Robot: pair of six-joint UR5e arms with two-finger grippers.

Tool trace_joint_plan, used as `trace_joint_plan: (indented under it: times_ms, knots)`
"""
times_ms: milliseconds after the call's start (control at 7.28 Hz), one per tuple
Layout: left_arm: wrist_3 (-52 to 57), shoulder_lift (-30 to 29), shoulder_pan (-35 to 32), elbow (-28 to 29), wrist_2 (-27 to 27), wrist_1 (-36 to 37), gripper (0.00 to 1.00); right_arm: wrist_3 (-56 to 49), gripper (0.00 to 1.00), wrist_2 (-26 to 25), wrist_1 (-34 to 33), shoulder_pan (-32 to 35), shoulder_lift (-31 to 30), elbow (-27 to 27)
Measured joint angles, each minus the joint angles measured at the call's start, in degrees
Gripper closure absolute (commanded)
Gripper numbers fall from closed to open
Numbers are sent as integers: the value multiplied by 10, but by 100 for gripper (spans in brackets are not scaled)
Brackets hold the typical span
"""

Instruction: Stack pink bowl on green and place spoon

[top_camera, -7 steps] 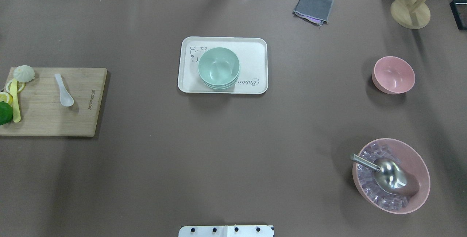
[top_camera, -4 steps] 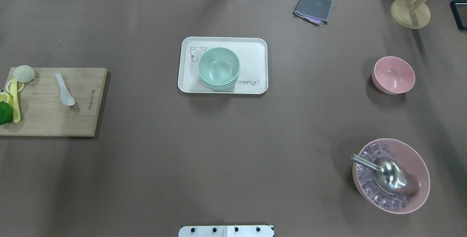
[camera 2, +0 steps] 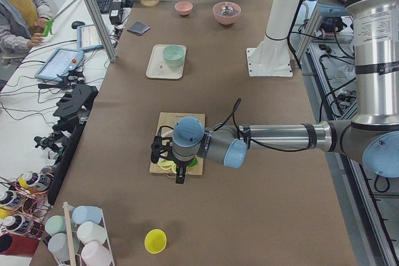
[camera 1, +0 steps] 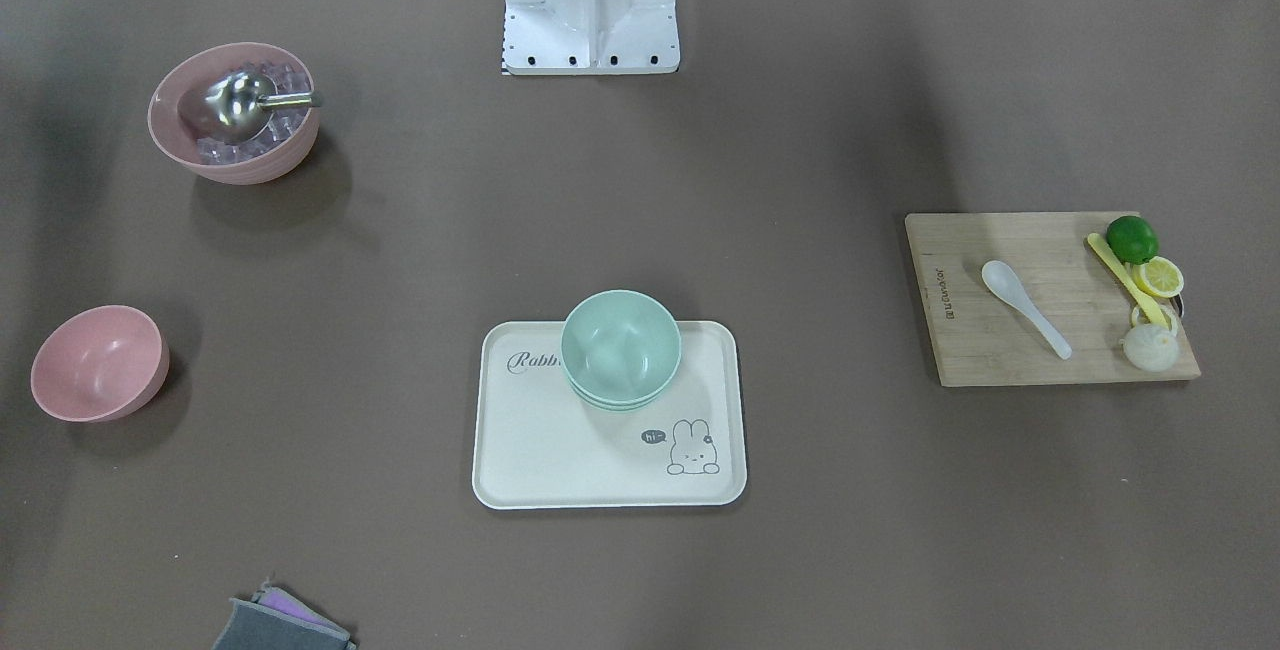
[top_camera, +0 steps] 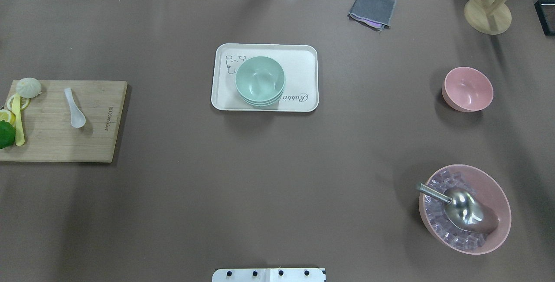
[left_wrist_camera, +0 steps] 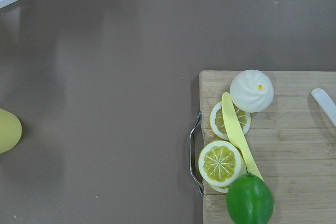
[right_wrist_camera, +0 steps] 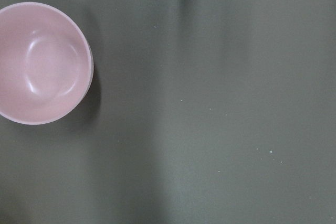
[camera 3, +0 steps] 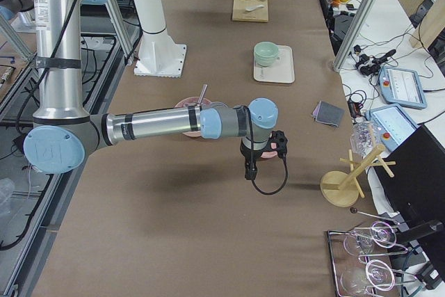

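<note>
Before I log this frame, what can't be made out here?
Left gripper: shows only in the exterior left view, open.
Right gripper: likewise open, clear only in the exterior right view.
Spoon: the left wrist view's right edge cuts off all but one end.
Pink bowl: the right wrist view's left edge clips its rim.

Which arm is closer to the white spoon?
Left: the left arm hangs over the board's fruit end, near the spoon; the right arm is far off, by the small pink bowl.

Overhead and front-facing views, opposite each other, share the tray (top_camera: 301,67).
</note>
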Motion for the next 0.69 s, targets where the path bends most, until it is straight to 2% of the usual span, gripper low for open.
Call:
trace_joint_plan:
  times_ms: [412, 687]
  knots:
    - [-18, 11, 3, 2, -44, -28, 2, 0, 0, 10, 0, -3, 4, -9]
    - [-99, 10, 7, 6, -52, -45, 2, -1, 0, 12, 1, -7, 5, -11]
